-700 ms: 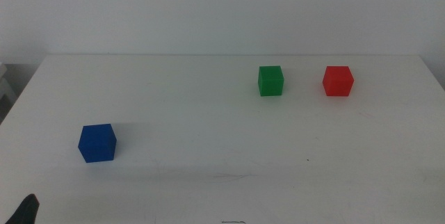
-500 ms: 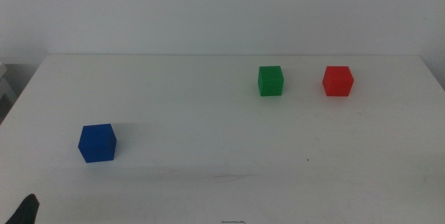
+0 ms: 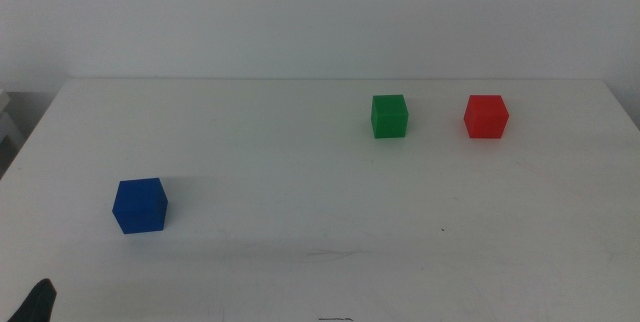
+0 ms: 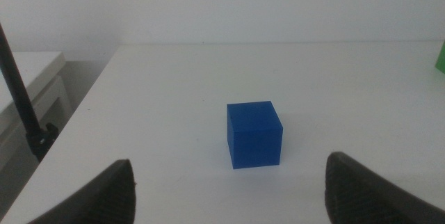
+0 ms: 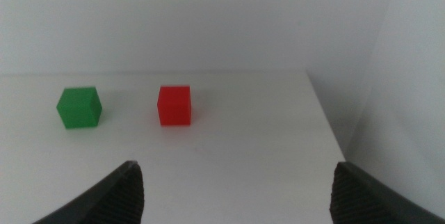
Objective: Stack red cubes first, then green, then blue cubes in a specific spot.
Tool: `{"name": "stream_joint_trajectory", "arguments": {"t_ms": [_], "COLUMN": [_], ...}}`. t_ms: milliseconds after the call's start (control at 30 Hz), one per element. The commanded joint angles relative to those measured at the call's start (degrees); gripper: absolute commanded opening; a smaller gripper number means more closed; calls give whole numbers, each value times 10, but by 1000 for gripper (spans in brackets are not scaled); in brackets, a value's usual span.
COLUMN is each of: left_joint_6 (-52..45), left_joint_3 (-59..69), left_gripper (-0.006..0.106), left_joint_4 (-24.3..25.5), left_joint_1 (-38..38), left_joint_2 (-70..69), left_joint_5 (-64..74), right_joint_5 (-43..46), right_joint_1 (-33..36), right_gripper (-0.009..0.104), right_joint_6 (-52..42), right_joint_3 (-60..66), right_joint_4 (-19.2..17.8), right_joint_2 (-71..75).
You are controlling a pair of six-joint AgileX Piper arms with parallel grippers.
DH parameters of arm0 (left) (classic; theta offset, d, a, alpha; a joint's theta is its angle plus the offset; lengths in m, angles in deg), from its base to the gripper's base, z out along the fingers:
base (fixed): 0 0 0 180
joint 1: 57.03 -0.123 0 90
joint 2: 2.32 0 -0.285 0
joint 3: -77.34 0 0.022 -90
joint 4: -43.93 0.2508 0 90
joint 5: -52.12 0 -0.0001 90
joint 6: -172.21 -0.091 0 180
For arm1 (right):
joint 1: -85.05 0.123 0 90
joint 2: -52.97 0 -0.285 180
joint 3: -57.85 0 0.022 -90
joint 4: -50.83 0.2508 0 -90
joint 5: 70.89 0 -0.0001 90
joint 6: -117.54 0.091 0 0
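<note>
Three cubes sit apart on the white table (image 3: pixel 300 182). The blue cube (image 3: pixel 139 205) is at the near left, the green cube (image 3: pixel 389 116) at the far middle-right, and the red cube (image 3: pixel 486 116) just right of the green one. My left gripper (image 4: pixel 229 177) is open, low over the table, with the blue cube (image 4: pixel 254 133) a short way ahead of its jaws; only its tip (image 3: pixel 38 302) shows in the middle view. My right gripper (image 5: pixel 236 179) is open and empty, well back from the red cube (image 5: pixel 174 105) and green cube (image 5: pixel 79 107).
The table's right edge (image 5: pixel 325 123) runs well to the right of the red cube. Off the table's left edge stand a black rod (image 4: pixel 17 92) and a white shelf (image 4: pixel 35 78). A white wall backs the table.
</note>
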Motion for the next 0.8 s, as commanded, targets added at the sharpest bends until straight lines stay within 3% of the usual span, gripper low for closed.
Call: {"name": "stream_joint_trajectory", "arguments": {"t_ms": [0, 600, 767], "left_joint_6": [7, 7, 7], "left_joint_3": [-2, -2, -2], "left_gripper": [94, 94, 94], "left_joint_4": [-6, -6, -6], "left_joint_1": [0, 0, 0], "left_joint_2": [-10, -10, -10], "left_joint_5": [-45, -45, -45], "right_joint_5": [-7, -297, -321], "right_joint_1": [0, 33, 38], "right_gripper": [92, 92, 92], "right_joint_6": [0, 3, 4], "right_joint_3": [-61, -378, -456], "right_joint_4": [1, 32, 43], "right_joint_2": [-47, -368, -452]}}
